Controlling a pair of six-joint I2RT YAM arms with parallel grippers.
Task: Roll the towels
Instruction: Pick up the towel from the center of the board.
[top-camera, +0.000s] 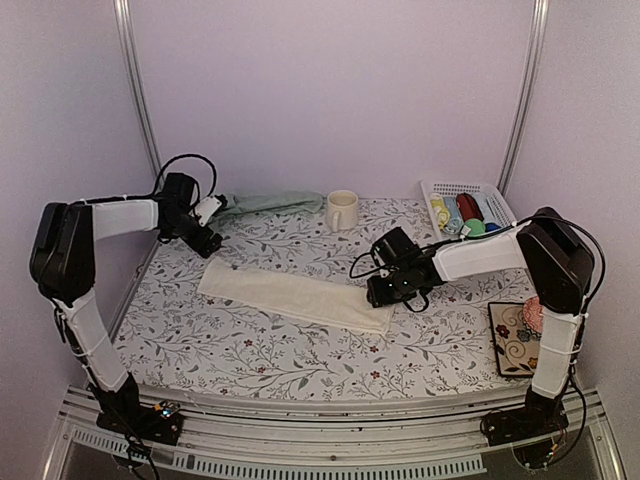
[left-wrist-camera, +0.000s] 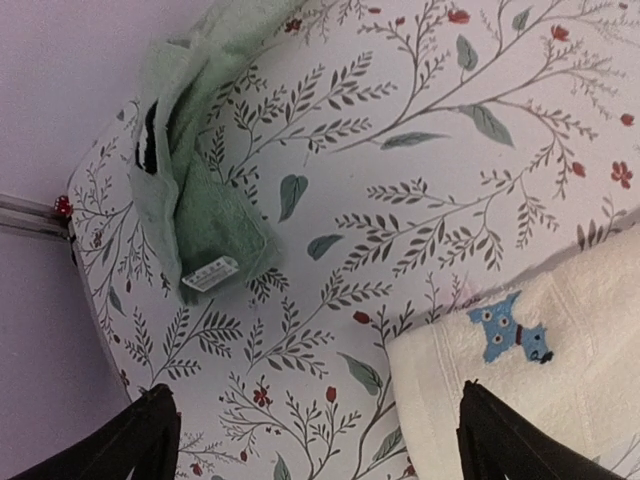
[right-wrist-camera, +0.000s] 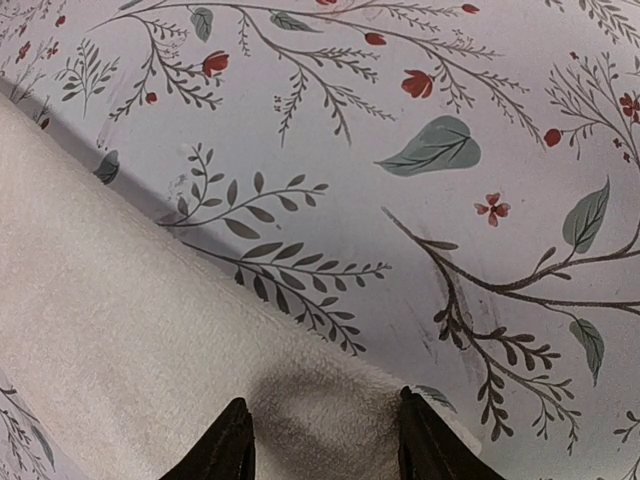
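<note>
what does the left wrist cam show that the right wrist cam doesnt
Only the left wrist view: the green towel bunched up with its white label showing, the blue dog mark on the cream towel, and the left gripper wide open.
Only the right wrist view: the right gripper, its fingertips either side of that towel's end. Whether it pinches the cloth is unclear.
Both views: the cream towel and the floral table cover.
</note>
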